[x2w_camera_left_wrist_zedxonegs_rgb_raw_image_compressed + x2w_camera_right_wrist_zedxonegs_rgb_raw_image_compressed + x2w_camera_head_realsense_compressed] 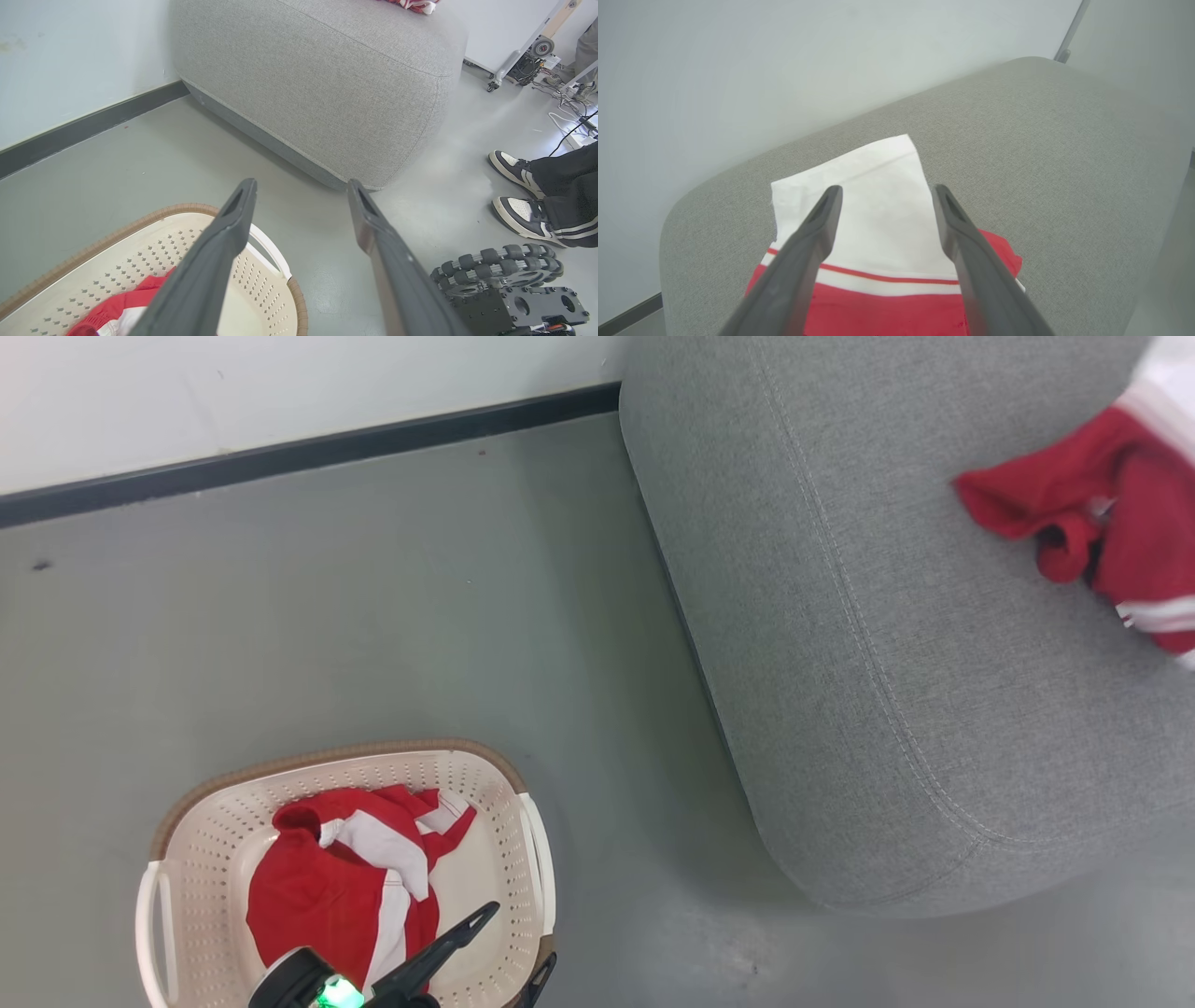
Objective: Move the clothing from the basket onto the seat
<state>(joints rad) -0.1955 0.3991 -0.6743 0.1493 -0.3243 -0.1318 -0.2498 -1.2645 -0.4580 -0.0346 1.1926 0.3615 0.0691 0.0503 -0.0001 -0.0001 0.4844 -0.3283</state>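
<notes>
The cream basket [219,831] stands on the floor at the lower left, with red and white clothing [317,896] crumpled inside it. My left gripper [519,933] hangs open over the basket's right rim, with nothing between its fingers. In the left wrist view its fingers [224,242] point past the basket [154,242] toward the grey seat [327,93]. A second piece of red and white clothing [1120,513] lies on the seat [887,663] at the right edge. My right gripper [887,189] is open just above that clothing [878,224], holding nothing.
A white wall with a dark baseboard [308,453] runs behind the grey floor. A person's feet in black and white sneakers [518,214] stand to the right of the seat. My wheeled base [500,266] is near them, and cables [570,126] lie beyond.
</notes>
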